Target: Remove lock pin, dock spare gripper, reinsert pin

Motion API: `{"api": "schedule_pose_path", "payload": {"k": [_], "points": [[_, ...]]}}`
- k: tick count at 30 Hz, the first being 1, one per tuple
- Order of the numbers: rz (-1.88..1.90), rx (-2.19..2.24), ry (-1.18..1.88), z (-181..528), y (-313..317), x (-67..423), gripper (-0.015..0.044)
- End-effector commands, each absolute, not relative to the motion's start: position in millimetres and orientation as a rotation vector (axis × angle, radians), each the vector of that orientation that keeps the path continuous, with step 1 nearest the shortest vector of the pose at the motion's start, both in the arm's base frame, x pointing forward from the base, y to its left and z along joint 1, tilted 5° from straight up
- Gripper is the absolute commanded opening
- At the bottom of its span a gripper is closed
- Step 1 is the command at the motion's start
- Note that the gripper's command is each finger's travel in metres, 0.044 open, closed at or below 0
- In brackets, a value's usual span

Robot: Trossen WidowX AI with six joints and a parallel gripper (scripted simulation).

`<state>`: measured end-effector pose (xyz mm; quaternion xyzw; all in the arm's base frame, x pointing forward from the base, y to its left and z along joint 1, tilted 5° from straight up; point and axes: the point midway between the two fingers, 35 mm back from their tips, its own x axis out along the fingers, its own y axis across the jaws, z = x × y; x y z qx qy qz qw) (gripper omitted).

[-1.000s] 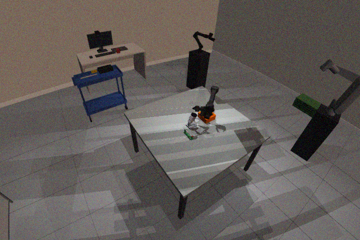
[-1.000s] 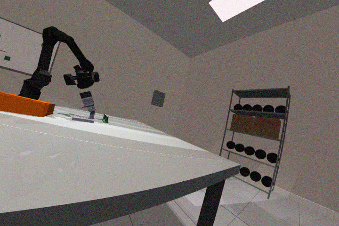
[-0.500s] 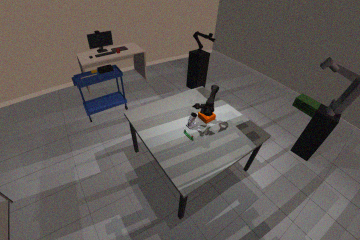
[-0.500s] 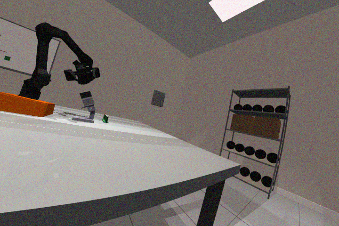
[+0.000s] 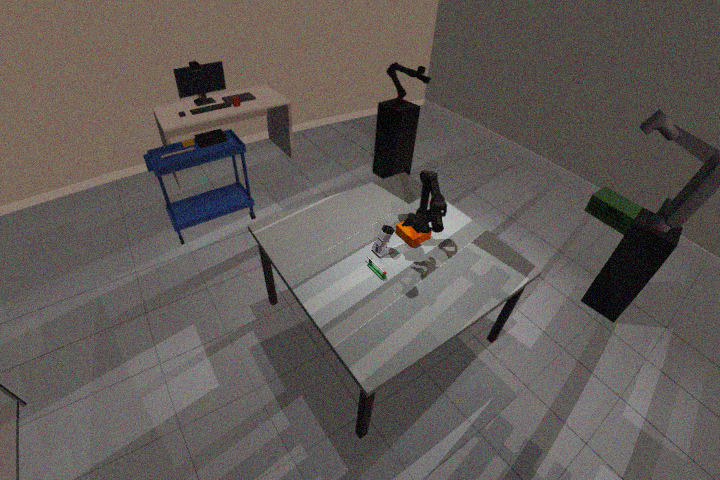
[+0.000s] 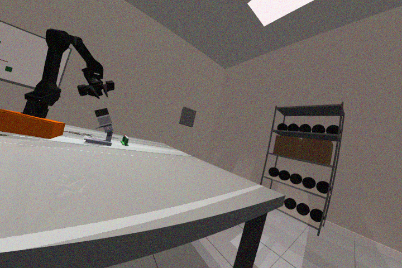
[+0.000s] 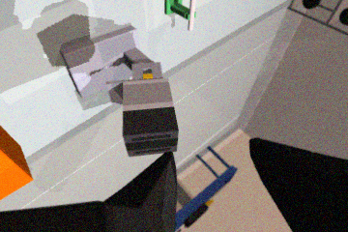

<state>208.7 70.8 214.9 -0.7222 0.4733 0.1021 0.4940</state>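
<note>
The pale grey mount (image 5: 379,253) (image 6: 97,141) (image 7: 104,48) stands on the table with its neck leaning. The spare gripper (image 5: 387,229) (image 6: 104,119) (image 7: 150,121), a grey block with a black end, sits at the top of the neck. The spigot and the inside of the socket are hidden, and I cannot make out a pin through them. A small yellow part (image 7: 148,75) shows near the joint. My gripper (image 6: 103,96) (image 7: 211,153) is open and empty, fingers partly apart, above the spare gripper's black end and not touching it.
A green holder (image 5: 376,270) (image 6: 124,140) (image 7: 174,9) lies beside the mount, with a thin pale rod (image 7: 191,14) at its end. An open orange box (image 5: 413,233) (image 6: 29,125) (image 7: 8,169) stands near the arm's base, on the other side of the mount.
</note>
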Motion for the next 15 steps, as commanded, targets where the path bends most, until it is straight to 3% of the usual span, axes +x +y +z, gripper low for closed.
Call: {"api": "schedule_pose_path", "payload": {"k": [1, 6, 15], "points": [[0.272, -1.732, 1.121, 215.9, 81.7, 206.3, 0.018], [0.433, -1.659, 1.287, 204.5, 88.8, 239.1, 0.018], [0.848, -1.393, 1.395, 166.0, 75.0, 354.4, 0.018]]}}
